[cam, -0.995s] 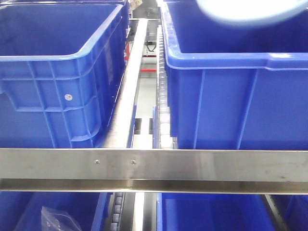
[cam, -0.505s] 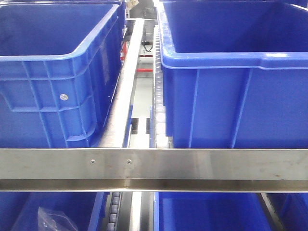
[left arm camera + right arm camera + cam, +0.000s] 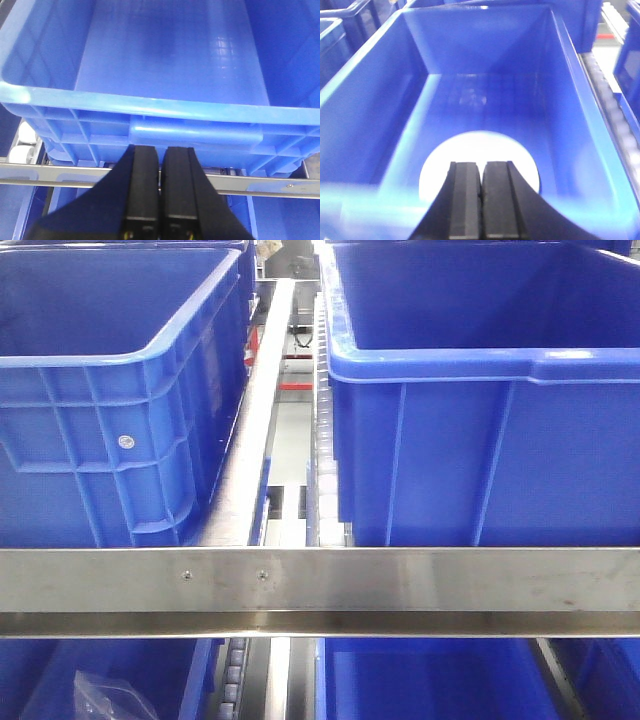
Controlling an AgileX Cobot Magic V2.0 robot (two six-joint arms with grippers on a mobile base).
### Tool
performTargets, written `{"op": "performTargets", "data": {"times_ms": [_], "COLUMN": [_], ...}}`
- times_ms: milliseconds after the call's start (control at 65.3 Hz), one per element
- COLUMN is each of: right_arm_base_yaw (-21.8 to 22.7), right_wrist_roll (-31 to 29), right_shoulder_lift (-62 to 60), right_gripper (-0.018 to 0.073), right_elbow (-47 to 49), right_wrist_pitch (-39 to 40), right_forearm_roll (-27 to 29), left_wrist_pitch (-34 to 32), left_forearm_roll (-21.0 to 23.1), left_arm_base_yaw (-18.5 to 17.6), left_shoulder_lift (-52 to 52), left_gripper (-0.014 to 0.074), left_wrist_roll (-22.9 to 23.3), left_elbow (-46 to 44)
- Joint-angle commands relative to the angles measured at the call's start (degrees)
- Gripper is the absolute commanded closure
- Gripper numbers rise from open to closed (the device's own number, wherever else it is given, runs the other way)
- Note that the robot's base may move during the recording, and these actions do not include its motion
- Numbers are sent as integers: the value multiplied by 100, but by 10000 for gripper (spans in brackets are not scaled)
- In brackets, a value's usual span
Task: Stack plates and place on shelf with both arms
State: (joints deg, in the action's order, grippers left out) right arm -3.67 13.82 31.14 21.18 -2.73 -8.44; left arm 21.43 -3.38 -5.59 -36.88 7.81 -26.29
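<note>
Two big blue bins sit side by side on the shelf (image 3: 400,580), a left bin (image 3: 110,400) and a right bin (image 3: 480,390). More blue bins show on the level below. One plate (image 3: 479,159) lies flat on the floor of a blue bin under the right gripper (image 3: 481,200); a second plate cannot be made out. The right gripper's two fingers are pressed together, holding nothing. The left gripper (image 3: 160,190) is clenched too and empty, near a bin's front wall.

Glossy moulded blue plastic is seen in the bins (image 3: 480,390). Brushed, faintly smudged steel is shown by the shelf rail (image 3: 400,580). A smooth pale sheen is carried by the plate (image 3: 470,155).
</note>
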Motion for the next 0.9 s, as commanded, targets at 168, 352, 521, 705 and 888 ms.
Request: {"op": "performTargets", "data": {"times_ms": [168,352,521,705,888], "right_arm_base_yaw": [17,17,-15,26,44], "right_wrist_roll": [-21,-26,-26,-26,-26], "right_shoulder_lift": [-399,-399,-654,-1676,-2873], "right_gripper": [503,503,503,503,503], "right_elbow": [-360,-451,-457,-930,-1806], "right_wrist_pitch": [559,537,507,628,628], "right_forearm_roll": [-13,-13,-13,-13,-13], "left_wrist_pitch": [-428,-428,-428,-428,-428], "left_forearm_roll": [-3,-3,-3,-3,-3], "left_arm_base_yaw": [-51,-51,-51,-51,-51], "left_shoulder_lift": [11,11,11,11,11], "left_gripper": [511,511,511,511,511], "left_wrist_roll": [32,32,32,32,32], "left_elbow": [-162,-162,-162,-162,-162]}}
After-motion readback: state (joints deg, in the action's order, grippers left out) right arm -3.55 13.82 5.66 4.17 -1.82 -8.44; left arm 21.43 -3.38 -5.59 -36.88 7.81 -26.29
